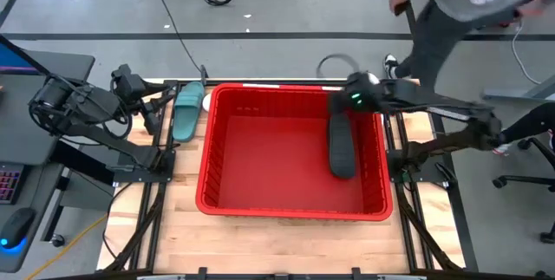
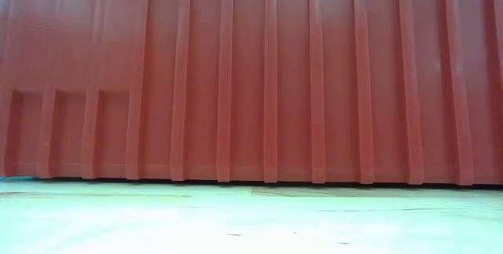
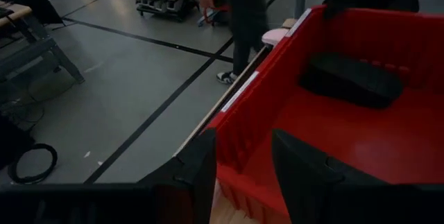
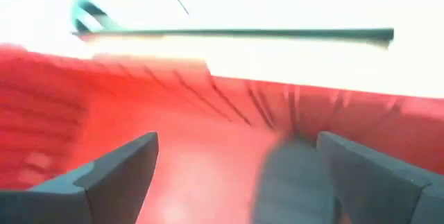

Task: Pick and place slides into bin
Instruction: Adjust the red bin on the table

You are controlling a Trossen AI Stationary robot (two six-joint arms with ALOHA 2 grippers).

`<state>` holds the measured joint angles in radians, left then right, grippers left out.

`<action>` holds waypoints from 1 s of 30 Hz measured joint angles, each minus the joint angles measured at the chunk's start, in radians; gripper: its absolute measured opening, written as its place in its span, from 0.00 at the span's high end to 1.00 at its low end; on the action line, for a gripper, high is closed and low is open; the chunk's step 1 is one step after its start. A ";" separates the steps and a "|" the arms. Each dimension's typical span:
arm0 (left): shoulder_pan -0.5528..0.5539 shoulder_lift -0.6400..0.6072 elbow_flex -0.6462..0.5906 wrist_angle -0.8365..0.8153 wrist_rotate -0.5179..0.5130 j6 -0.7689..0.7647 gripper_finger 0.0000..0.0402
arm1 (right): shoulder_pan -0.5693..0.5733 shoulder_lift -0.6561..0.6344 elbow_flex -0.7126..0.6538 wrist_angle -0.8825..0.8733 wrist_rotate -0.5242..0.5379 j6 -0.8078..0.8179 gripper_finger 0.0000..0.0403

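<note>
High view: red bin (image 1: 227,154) is sitting mid-table w/ a black slide (image 1: 340,146) lying inside near its right wall. Right gripper (image 1: 354,98) is hanging over the bin's far right corner; can't tell its jaws from here. Teal slide (image 1: 186,111) is lying on the table just outside the bin's left wall, w/ the left gripper (image 1: 159,109) high up beside it. A person is walking past beyond the table.

Low view: only the bin wall is showing.

Left wrist view: left gripper (image 3: 243,172) fingers are standing apart, empty; bin corner is sitting just ahead.

Right wrist view: right gripper (image 4: 239,175) is spread wide, holding nothing, black slide (image 4: 291,182) below it.

Risk, imo: the teal slide is lying close to the bin wall, so left fingers coming down for it could clip the rim or nudge the slide off the table edge.
</note>
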<state>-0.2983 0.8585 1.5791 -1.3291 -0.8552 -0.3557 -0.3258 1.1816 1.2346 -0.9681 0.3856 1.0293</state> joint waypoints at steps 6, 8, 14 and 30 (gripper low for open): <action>0.000 0.054 -0.001 0.159 -0.056 0.027 0.68 | -0.171 -0.152 0.000 0.013 0.006 -0.081 0.01; 0.005 0.082 0.000 0.249 -0.084 0.062 0.69 | -0.268 -0.164 0.000 -0.015 -0.001 -0.118 0.01; 0.146 0.211 0.000 0.625 -0.067 0.105 0.72 | -0.542 -0.108 0.000 -0.040 -0.085 -0.203 0.05; 0.571 0.577 -0.001 1.024 0.045 0.115 0.74 | -0.571 0.080 0.001 0.035 -0.089 -0.244 0.06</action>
<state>0.2729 1.4351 1.5784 -0.3052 -0.8101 -0.2404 -0.8972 1.2621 1.2354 -0.9329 0.2969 0.7853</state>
